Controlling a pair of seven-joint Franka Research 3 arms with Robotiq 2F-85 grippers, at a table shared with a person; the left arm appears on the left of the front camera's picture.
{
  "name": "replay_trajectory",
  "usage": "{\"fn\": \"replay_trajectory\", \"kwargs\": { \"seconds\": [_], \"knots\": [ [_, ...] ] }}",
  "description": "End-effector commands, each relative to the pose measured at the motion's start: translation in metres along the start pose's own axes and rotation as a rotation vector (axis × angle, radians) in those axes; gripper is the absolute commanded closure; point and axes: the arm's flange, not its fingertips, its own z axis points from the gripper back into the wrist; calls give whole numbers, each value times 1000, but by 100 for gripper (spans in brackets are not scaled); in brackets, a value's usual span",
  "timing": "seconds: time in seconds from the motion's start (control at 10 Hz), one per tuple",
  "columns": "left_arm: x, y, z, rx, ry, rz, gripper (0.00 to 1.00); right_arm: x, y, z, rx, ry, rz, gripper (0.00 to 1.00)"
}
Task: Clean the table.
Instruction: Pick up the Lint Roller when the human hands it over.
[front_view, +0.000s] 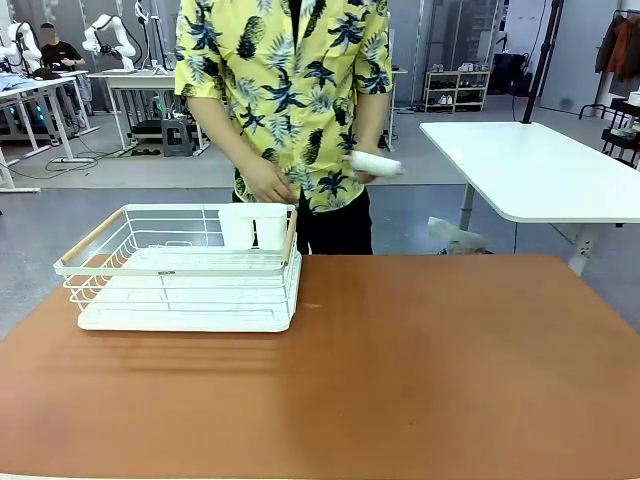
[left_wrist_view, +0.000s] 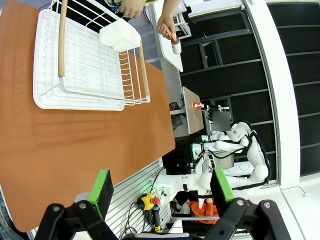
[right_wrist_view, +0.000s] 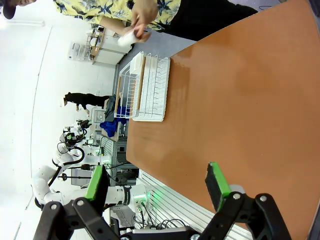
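The left gripper (left_wrist_view: 162, 190) is spread wide, its green pads (left_wrist_view: 101, 187) far apart with nothing between them. The right gripper (right_wrist_view: 156, 182) is spread as well and also carries nothing. Both hang above the near edge of the table (front_view: 430, 370), well apart from the dish rack (front_view: 180, 270). Judging by that, they are waiting rather than working: open jaws suit a pickup or a handover that has not begun.

The table, the thing to be cleaned, lies under the rack and stretches from it toward the robot and to the robot's right as a bare reddish-brown top. The rack is all that stands on it, a white wire frame on a white drip tray with a wooden handle at each end. A white cutlery holder (front_view: 252, 226) hangs at the rack's far rim.

Behind the rack stands a person in a yellow patterned shirt. One hand (front_view: 268, 185) hovers just above the cutlery holder, perhaps to steady or lift the rack. The other hand (front_view: 358, 170), off to the rack's right, holds a white cylinder (front_view: 378, 164) on its side at waist height. What it is I cannot tell; it is probably the cleaning tool, held ready or about to be passed over.
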Motion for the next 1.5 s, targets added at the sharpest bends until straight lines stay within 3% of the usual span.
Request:
{"fn": "replay_trajectory", "kwargs": {
  "seconds": [0.0, 1.4],
  "knots": [
    [-4, 1, 2, -14, 4, -16, 0, 1, 3, 1, 15, -5, 10, 0],
    [-4, 1, 2, -14, 4, -16, 0, 1, 3, 1, 15, -5, 10, 0]
  ]
}}
